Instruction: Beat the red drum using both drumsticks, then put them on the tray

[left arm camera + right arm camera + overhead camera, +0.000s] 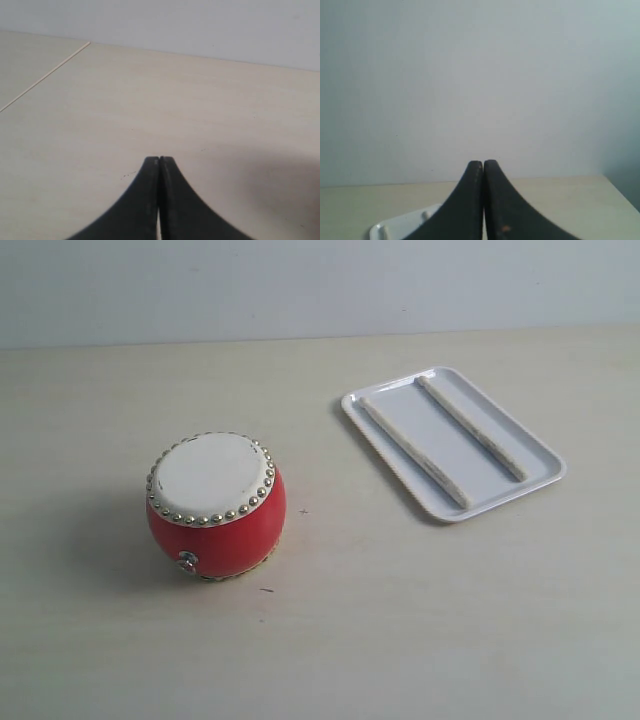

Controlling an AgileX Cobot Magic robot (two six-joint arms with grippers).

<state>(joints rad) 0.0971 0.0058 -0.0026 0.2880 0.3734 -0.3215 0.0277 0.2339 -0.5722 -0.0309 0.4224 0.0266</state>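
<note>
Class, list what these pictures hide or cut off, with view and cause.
Exterior view: both arms lie outside the frame.
Right wrist view: the right gripper and the bottom edge hide most of the tray and drumsticks.
Left wrist view: the left gripper and table show; most of the drum out of frame.

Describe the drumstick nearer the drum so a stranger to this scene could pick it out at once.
On the table, find the white tray right of the red drum in the exterior view. Two sticks lie in it, side by side, not touching. Yours is the stick along the tray's drum-side edge; the other stick lies by the far edge.
</note>
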